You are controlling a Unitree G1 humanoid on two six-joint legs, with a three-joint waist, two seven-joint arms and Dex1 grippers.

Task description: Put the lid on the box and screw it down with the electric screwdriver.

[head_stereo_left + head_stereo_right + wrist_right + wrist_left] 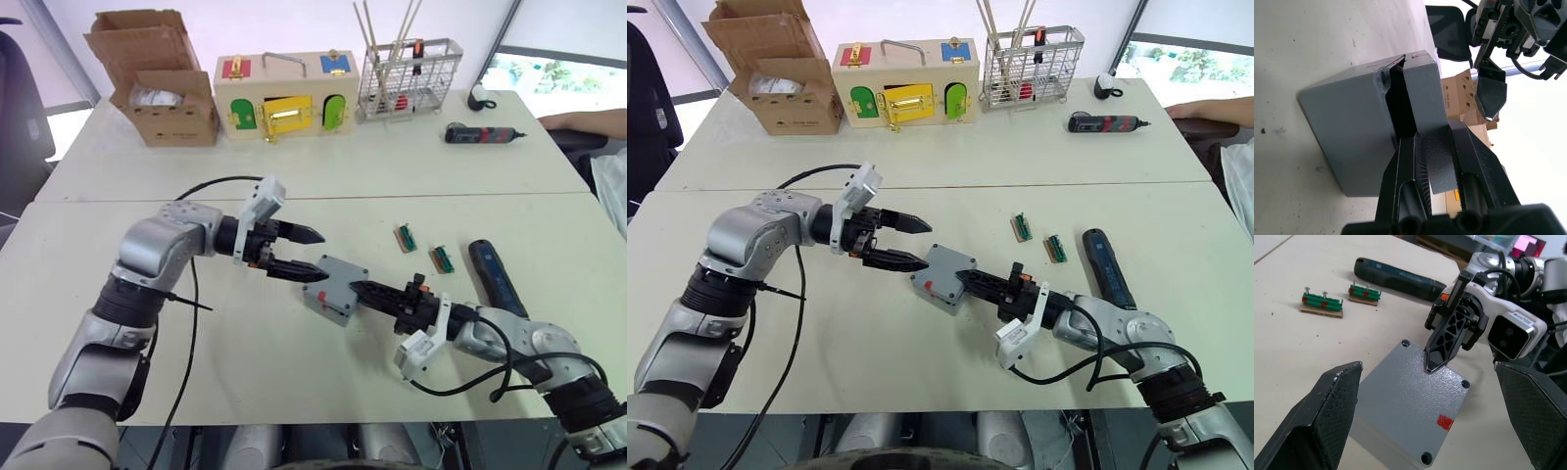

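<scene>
Your right gripper (364, 290) pinched the lid (338, 278), part-seated and tilted on the box (328, 299), mid-worktop (245, 372). Left gripper (299, 253) hovered just beside the box, jaws wide, empty. Lid looked light, stiff, textured; hold its edge. Electric screwdriver (498, 278) lay beyond the right arm, untouched.

Left tool (299, 252) spread wide; right tool (361, 290) pinched closed.

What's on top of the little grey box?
The grey lid sits on the box, and the right gripper pinches the lid's edge, lifting it ajar. Inside the gap it is dark, so what is in the box cannot be seen.
</scene>
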